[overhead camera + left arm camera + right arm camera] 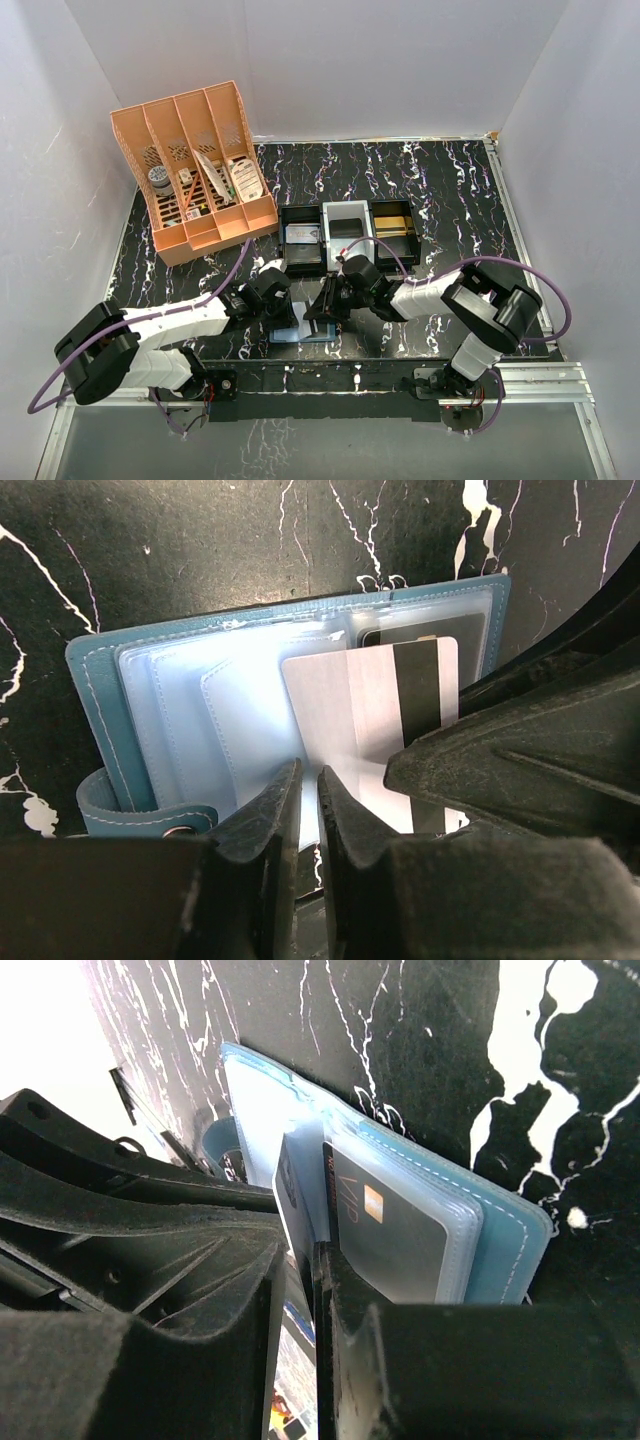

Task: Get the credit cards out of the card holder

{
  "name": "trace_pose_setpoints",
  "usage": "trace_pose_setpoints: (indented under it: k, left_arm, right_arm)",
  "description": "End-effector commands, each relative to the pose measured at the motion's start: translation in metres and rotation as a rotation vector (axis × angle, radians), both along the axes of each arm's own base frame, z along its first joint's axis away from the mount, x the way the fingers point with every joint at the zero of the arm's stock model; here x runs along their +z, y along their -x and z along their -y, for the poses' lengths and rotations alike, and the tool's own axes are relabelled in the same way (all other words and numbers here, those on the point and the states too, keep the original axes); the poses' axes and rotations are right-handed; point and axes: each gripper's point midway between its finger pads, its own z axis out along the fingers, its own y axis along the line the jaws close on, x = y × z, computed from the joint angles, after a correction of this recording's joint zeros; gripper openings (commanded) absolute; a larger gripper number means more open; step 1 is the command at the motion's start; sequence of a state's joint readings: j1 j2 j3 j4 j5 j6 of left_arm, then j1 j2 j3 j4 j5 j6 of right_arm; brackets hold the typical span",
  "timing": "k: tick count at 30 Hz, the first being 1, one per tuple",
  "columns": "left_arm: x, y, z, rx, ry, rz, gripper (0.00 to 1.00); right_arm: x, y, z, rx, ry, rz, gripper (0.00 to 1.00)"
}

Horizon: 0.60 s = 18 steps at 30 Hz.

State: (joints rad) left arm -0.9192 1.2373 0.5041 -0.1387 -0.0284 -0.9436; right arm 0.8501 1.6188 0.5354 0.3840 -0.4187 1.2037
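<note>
On the table (450,190) we found the soft card holder (95,695) lying open. At its right side the right gripper (300,1255) was clamped on the edge of a pale card (350,710). At its near edge the left gripper (310,775) stood nearly closed, and we could not tell if it held anything. A black card (390,1230) sat sleeved; we judged it stiff, slick, best pinched by an exposed edge.

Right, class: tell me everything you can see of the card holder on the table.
The card holder is a teal-blue bifold, soft and stitched like leather, lying open on the black marbled table. Inside are clear plastic sleeves; one holds a dark card marked VIP. A white card with a black stripe sticks partway out, the right gripper closed on it. A snap strap curls at one corner. The left gripper, nearly closed, sits at its near edge; whether it grips a sleeve is unclear.
</note>
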Motion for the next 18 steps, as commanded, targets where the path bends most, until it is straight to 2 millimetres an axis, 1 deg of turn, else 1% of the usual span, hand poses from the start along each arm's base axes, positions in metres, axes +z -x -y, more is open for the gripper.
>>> trace_pose_setpoints:
  k: [1,6,12,14,18]
  left_arm:
    - [-0.012,0.012,-0.011,0.000,-0.047,-0.057,0.11]
    - [-0.011,0.011,-0.013,0.010,-0.051,-0.047,0.11]
    - [-0.009,0.009,-0.014,0.012,-0.064,-0.041,0.11]
    - [-0.007,0.007,-0.016,0.017,-0.074,-0.036,0.11]
    - [-0.001,0.003,-0.020,0.040,-0.086,-0.010,0.13]
  right_arm:
    - [0.008,-0.008,-0.010,-0.013,0.002,0.035,0.14]
    - [0.006,-0.006,-0.010,0.006,0.008,0.040,0.10]
    - [0.010,-0.006,-0.011,0.011,-0.008,0.053,0.00]
    - [0.014,-0.006,-0.010,0.012,-0.004,0.062,0.00]
    - [0.020,-0.014,-0.005,-0.008,0.047,0.106,0.00]
